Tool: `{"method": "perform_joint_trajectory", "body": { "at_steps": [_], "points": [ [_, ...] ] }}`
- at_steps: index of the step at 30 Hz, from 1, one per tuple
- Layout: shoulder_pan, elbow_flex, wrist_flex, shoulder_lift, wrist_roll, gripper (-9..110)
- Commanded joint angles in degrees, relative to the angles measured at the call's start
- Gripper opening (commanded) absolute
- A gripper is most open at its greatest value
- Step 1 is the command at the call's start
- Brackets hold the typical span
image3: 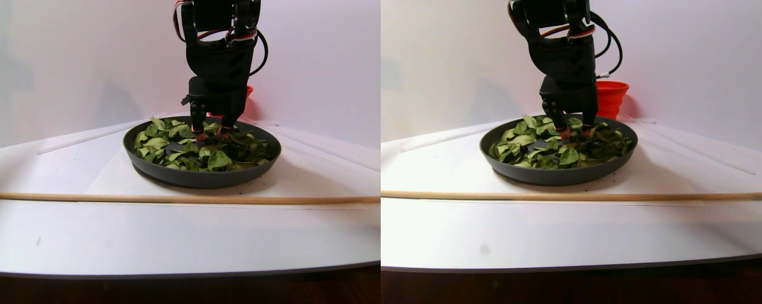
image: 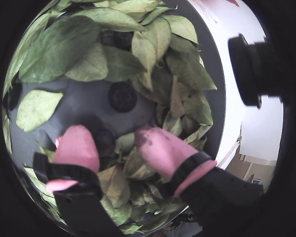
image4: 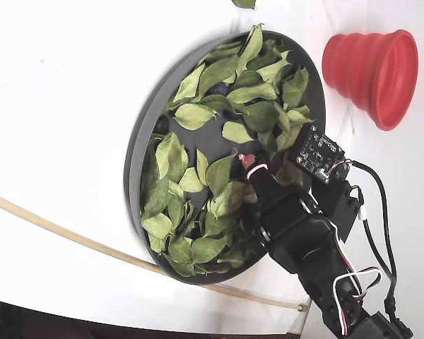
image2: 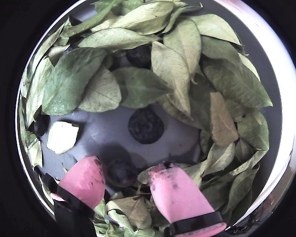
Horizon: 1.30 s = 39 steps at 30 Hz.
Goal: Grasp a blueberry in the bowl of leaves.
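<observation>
In a wrist view, the gripper (image: 116,140) reaches down into the bowl (image: 218,84), its two pink fingertips (image: 76,145) spread apart with a dark blueberry (image: 104,140) lying between them, close to the left pad; whether either pad touches it cannot be told. A second blueberry (image: 122,96) sits on the bare grey floor just beyond. The leaves (image: 59,47) ring that bare patch, thick at the top and right, and another dark berry (image: 114,38) peeks out under them near the top.

In the other wrist view, the gripper (image2: 124,177) shows the same open stance: one blueberry (image2: 120,171) lies between the pads beside the left one, and a second blueberry (image2: 145,125) rests in the middle of the bowl (image2: 286,148). Leaves (image2: 172,64) cover most of the floor around them.

In the stereo pair view, the bowl (image3: 200,174) stands on the white table (image3: 165,234), heaped with leaves (image3: 216,158), and the gripper (image3: 209,134) dips in near its back rim. A red cup (image3: 610,98) stands behind the bowl, and a thin wooden stick (image3: 165,198) lies across the table in front.

In the fixed view, the bowl (image4: 140,141) holds the leaves (image4: 173,162), the gripper (image4: 249,161) points at a bare grey patch, and the red cup (image4: 371,67) lies close beyond the rim.
</observation>
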Motion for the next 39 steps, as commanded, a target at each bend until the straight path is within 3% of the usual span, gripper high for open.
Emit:
{"method": "perform_joint_trajectory", "body": {
  "at_steps": [1, 39],
  "points": [
    [1.32, -1.49, -0.26, 3.87, -0.09, 17],
    [-0.7, -3.25, -3.96, -2.72, 6.94, 19]
  ]
}}
